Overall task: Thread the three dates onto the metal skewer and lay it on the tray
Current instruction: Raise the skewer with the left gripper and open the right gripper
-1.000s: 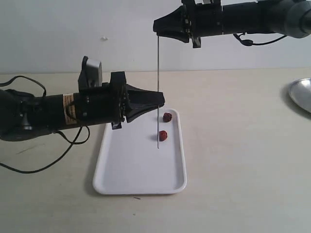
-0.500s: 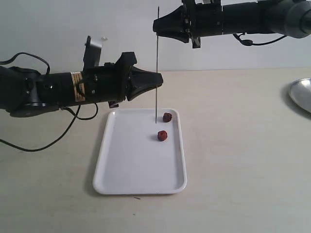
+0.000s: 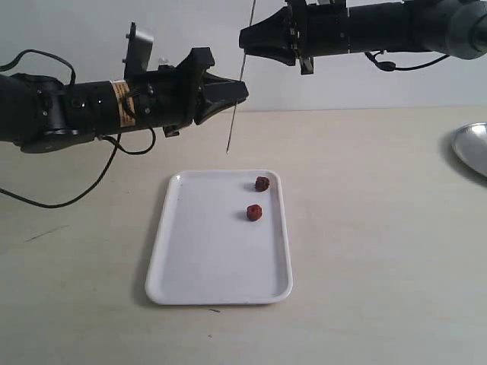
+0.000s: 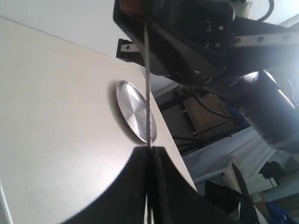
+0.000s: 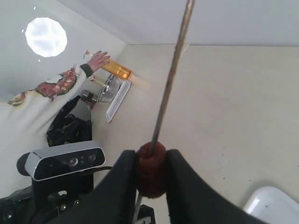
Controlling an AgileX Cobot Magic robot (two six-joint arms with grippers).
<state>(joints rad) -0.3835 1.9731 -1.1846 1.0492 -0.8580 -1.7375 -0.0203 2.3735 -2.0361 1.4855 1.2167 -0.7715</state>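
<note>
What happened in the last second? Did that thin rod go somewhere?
The left pincer, shut on the skewer, rose and carried it up, away from the tray, pushing it further through the date in the right pincer; it now tilts. The right pincer and the two dates on the tray stayed put.

The beige table [image 3: 365,228] spreads well below both sets of jaws, and the white wall [image 3: 76,46] stands behind them. I see a round silver dish [image 3: 472,148] lying on the table, lower than the right jaws and well apart from them, cut off by the frame edge. On my left wrist feed the same dish lies beyond the tips of the left jaws. Past the right jaws I make out a round lamp [image 5: 46,36] and a blurred orange thing [image 5: 117,70], possibly a bottle.
</note>
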